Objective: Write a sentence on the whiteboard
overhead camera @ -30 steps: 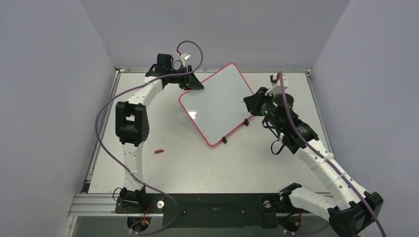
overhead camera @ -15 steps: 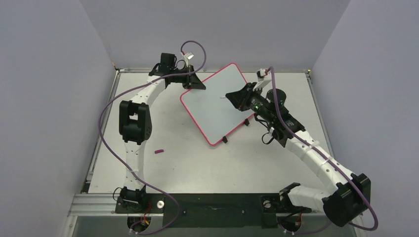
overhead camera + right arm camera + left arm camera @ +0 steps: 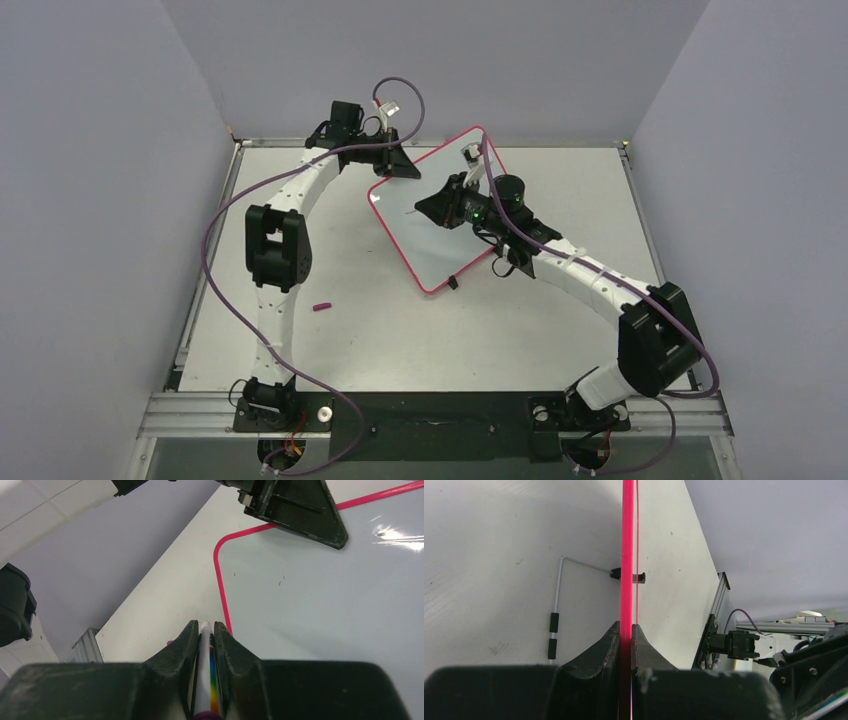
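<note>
The whiteboard (image 3: 440, 250), white with a pink rim, stands tilted at the back of the table. My left gripper (image 3: 393, 165) is shut on its upper left corner; in the left wrist view the pink rim (image 3: 627, 555) runs edge-on between the closed jaws of that gripper (image 3: 626, 630). My right gripper (image 3: 425, 208) hovers over the board's upper left part, shut on a white marker (image 3: 202, 680) with a rainbow stripe. The marker's tip points toward the rim's rounded corner (image 3: 220, 580). The sentence is not in view; the board's face (image 3: 325, 590) shows only tiny specks.
A small magenta cap (image 3: 322, 307) lies on the table left of centre. Black clip feet (image 3: 452, 283) sit on the board's lower edge, and a thin wire stand (image 3: 557, 595) shows beside the rim. Grey walls close in the table's left, back and right sides.
My left gripper has closed on the board's corner. My right arm has swung left, carrying the marker from the board's right edge to its upper left part.
</note>
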Motion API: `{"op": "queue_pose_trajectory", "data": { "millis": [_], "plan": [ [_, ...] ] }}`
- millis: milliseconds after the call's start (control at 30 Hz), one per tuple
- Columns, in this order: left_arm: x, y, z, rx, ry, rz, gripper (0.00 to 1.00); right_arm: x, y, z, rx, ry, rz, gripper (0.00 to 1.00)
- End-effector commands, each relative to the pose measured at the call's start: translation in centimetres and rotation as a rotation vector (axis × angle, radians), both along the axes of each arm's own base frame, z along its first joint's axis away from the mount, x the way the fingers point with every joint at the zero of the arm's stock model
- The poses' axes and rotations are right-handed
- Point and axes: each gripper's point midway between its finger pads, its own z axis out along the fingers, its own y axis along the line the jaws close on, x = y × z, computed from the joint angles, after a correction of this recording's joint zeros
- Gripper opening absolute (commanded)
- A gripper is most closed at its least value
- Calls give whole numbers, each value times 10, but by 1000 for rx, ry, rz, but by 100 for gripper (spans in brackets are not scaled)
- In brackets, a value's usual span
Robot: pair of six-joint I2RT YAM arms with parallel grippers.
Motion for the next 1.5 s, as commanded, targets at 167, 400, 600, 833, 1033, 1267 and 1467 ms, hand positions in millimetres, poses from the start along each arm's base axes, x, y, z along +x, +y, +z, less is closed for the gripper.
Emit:
{"op": "queue_pose_trajectory", "data": {
  "millis": [167,400,600,833,1033,1267,1467],
  "plan": [
    [-7,-4,18,3,-54,-8,0,20,41,47,82,-154,-12,0],
    [-7,-4,20,-2,-60,-1,0,41,49,31,39,-131,-104,0],
    [-9,-5,23,-11,-64,-2,0,50,47,16,-12,-106,-160,0],
    [-8,-2,23,6,-57,20,0,47,45,5,-35,-93,-164,0],
    [-8,-2,26,6,-58,19,0,45,45,6,-24,-97,-159,0],
    [-10,0,28,19,-73,21,0,50,53,6,-28,-93,-157,0],
    [-11,0,30,20,-78,17,0,53,58,4,-44,-94,-165,0]
  ]
}}
